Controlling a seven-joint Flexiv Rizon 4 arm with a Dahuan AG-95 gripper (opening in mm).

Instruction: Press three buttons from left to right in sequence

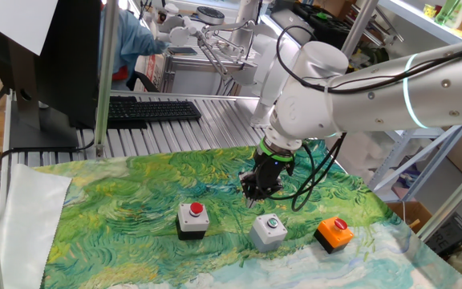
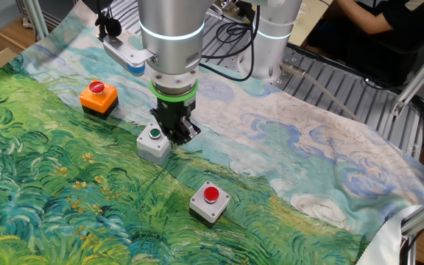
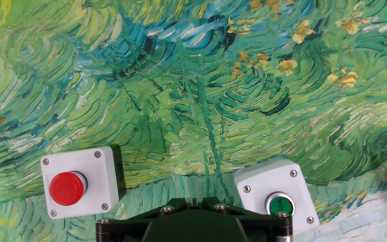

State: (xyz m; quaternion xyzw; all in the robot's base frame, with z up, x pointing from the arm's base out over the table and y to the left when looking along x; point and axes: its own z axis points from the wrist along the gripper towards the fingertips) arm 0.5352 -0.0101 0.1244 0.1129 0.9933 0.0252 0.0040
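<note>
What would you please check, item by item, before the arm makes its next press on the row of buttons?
1. All three boxes upright on the painted cloth: ok.
2. Black-and-white box with red button, first on the left in one fixed view: unobstructed, ok.
3. Grey box with green button: beside the end effector, which is off its centre, not ok for pressing.
4. Orange box with red button: clear of the arm, ok.
5. End effector finger state: closed.
6. Which buttons are already pressed: cannot tell.

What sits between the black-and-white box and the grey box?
Nothing but bare painted cloth. The hand view shows the stretch between the black-and-white box and the grey box holding no object; one fixed view agrees.
</note>
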